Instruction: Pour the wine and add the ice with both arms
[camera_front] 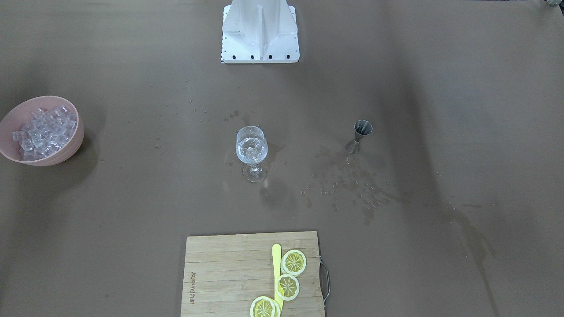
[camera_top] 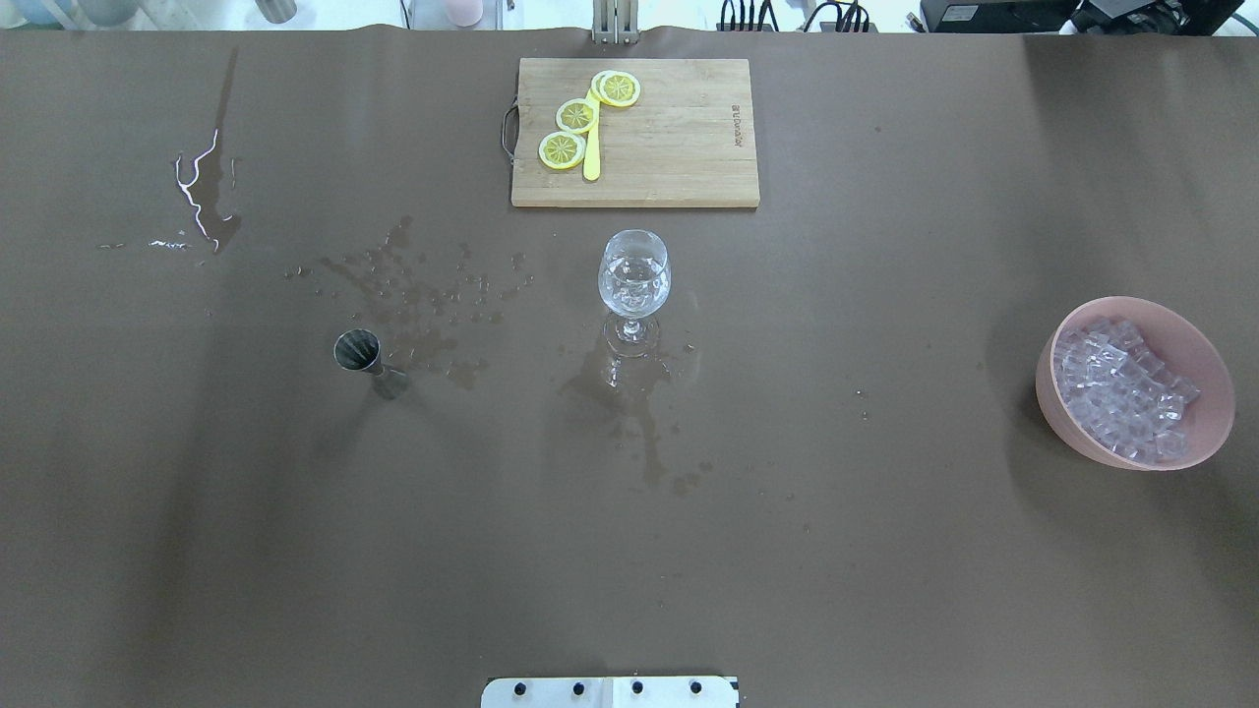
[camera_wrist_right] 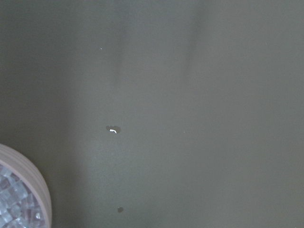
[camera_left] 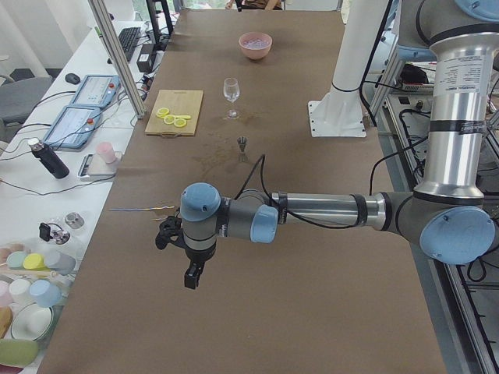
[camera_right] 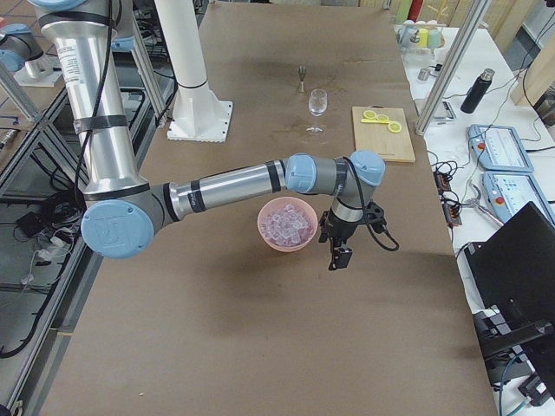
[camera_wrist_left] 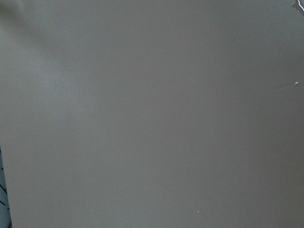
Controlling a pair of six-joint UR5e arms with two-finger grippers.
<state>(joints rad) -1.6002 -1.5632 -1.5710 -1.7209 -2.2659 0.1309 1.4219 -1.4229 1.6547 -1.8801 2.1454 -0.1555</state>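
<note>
**Ice run: come down plumb on one cube, let go low over the glass**

Both arms hang over the table. The right gripper [camera_right: 340, 254] points down just beside the pink bowl [camera_top: 1067, 433], and the left gripper [camera_left: 192, 274] hovers over bare table [camera_top: 885, 551] at the far-left end. Whether either pair of fingers is apart or together cannot be told.

The ice [camera_top: 1121, 393] is heaped in that bowl at the right. The cubes have no long axis and lie tumbled every way, so pick a top one standing clear and close across two flat faces.

The wine glass [camera_top: 633, 280] stands upright mid-table, its stem vertical and its mouth up, with clear contents inside. The jigger [camera_top: 359, 351] stands upright to its left among wet patches [camera_top: 423, 295]. A low release seems wise, since the glass looks tippy
</note>
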